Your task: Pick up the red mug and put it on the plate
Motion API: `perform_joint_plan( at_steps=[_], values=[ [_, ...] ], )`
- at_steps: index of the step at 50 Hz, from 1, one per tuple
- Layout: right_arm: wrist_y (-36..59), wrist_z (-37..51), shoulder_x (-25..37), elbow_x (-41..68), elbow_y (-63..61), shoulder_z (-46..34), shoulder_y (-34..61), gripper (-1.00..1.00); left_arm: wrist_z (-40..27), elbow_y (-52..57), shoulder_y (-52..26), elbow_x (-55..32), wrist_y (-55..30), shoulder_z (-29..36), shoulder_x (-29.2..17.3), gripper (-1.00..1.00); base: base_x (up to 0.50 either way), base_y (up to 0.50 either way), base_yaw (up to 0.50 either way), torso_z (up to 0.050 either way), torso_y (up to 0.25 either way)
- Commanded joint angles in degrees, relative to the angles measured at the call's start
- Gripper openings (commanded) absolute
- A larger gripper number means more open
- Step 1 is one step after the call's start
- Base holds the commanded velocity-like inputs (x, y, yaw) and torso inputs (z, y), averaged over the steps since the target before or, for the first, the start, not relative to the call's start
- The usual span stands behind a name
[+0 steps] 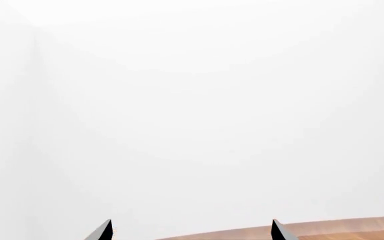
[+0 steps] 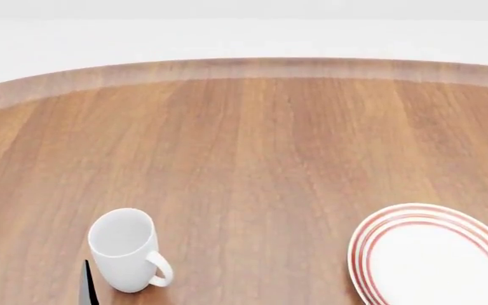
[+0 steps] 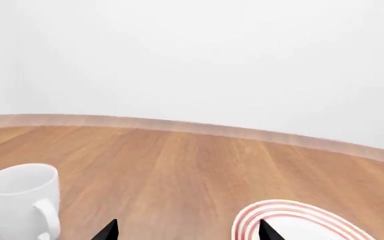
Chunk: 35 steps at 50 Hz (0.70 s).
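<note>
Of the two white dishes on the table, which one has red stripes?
The plate, low and wide at the table's right, has red rings round its rim. The white mug at the left is plain.

On the worktop (image 2: pixel 253 146), the mug (image 2: pixel 125 248) stands upright, well to the left of the plate (image 2: pixel 434 257) and about as near the front edge. The mug's handle turns toward the plate's side. Left of the mug, just beside it, the left claw (image 2: pixel 33 279) shows two fingertips.
</note>
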Motion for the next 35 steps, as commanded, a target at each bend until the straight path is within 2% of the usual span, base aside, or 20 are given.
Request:
perform_joint_plan(
  at_steps=[1,10,19,35],
  values=[
    [2.07,1.77,4.68,-3.30,-7.52,-0.45,-7.06,1.00,0.04,0.09,-0.03,-0.43,-0.18,0.35,-0.19,1.00,0.00,0.00,0.00,0.000,0.000],
    [-2.16,3.10,6.15,-4.16,-8.95,0.24,-13.12,1.00,-0.13,0.28,-0.01,-0.51,-0.56,0.51,-0.30,1.00,0.00,0.00,0.00,0.000,0.000],
    [-10.67,2.34,8.15,-4.92,-6.69,-0.46,-19.59,1.00,-0.29,0.26,-0.07,-0.45,-0.50,0.69,-0.42,1.00,0.00,0.00,0.00,0.000,0.000],
    [-19.95,2.27,8.54,-7.23,-0.19,-2.46,-23.67,1.00,-0.72,0.17,-0.15,-0.46,-0.34,0.90,-0.54,1.00,0.00,0.00,0.00,0.000,0.000]
  ],
)
